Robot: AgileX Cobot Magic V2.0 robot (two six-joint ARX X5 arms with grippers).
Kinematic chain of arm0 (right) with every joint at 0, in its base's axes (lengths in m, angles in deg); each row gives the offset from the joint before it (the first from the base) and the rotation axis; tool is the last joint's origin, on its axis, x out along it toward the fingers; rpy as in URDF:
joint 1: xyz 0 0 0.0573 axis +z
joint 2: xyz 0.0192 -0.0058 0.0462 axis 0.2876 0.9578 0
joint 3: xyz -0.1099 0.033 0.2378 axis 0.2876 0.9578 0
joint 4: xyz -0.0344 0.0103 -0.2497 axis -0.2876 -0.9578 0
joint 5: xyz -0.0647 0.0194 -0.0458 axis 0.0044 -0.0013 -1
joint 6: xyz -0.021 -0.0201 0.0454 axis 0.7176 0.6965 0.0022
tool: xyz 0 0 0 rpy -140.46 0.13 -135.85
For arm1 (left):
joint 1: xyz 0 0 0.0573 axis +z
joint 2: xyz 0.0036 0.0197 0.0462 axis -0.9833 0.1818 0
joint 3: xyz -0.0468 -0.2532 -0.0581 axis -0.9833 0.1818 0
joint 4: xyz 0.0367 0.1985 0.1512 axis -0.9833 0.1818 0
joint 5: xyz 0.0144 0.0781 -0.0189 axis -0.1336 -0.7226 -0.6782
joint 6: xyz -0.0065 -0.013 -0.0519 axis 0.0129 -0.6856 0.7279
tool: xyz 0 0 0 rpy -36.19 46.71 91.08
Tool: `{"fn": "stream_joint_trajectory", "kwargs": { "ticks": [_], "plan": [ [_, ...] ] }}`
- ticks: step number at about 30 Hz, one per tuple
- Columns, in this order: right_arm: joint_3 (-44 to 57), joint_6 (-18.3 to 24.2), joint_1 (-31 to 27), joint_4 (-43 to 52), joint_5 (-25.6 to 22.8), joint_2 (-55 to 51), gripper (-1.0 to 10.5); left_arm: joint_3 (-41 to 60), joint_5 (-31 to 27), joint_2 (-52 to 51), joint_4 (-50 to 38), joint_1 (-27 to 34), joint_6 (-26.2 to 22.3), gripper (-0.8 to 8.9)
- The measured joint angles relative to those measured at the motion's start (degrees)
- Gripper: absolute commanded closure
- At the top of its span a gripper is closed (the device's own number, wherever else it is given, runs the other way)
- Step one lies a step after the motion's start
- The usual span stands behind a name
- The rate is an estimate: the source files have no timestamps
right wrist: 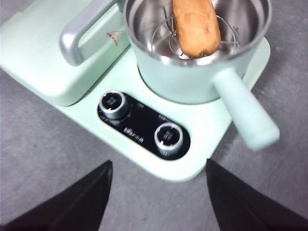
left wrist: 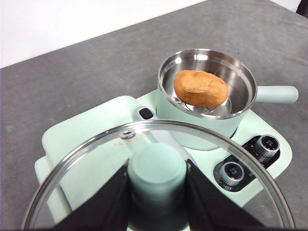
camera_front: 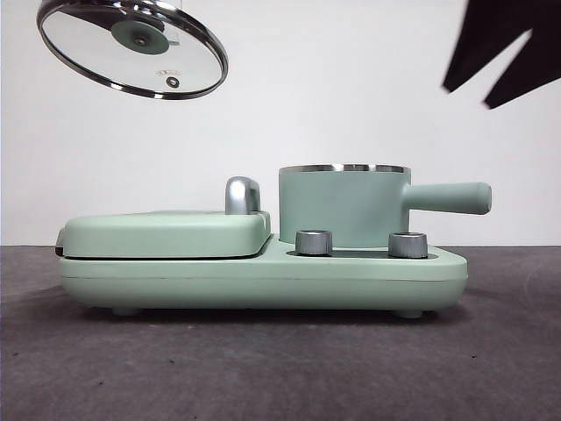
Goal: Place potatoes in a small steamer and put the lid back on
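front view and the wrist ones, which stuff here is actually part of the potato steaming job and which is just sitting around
Part of the job:
- potato, already in the small steamer
- lid, held up by its knob in the left gripper
- right gripper, open, empty, above the dials

Just there:
- closed griddle cover with its metal handle
- two dials
- table

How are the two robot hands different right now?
The left gripper has its fingers shut on the mint knob of the glass lid, held high and tilted, off to the side of the pot. The right gripper holds nothing, its fingers spread wide, above the base's dials, not touching. Both are black and hang clear of the pot, where the potato sits.
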Motion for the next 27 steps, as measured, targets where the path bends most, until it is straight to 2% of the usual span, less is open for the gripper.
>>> {"fn": "stream_joint_trajectory", "kwargs": {
  "ticks": [7, 10, 15, 22, 27],
  "plan": [
    [6.99, -6.78, 0.00, -3.65, -0.07, -14.51, 6.5, 0.00, 0.04, 2.64, -3.17, -2.91, 0.00, 8.04],
    [7.72, -8.26, 0.00, -6.36, -0.35, -18.27, 6.5, 0.02, 0.04, 5.70, -6.86, -5.14, 0.00, 8.04],
    [7.72, -9.16, 0.00, -9.11, -2.99, -21.94, 6.5, 0.00, 0.07, 11.39, -16.06, -8.39, 0.00, 8.04],
    [7.72, -10.01, 0.00, -12.37, -3.06, -22.51, 6.5, -0.68, -0.68, 21.03, -30.36, -11.37, 0.50, 8.04],
    [7.72, -10.10, 0.00, -13.57, -3.08, -22.51, 6.5, -5.14, -1.81, 27.45, -33.20, -11.58, 0.66, 8.04]
  ]
}}
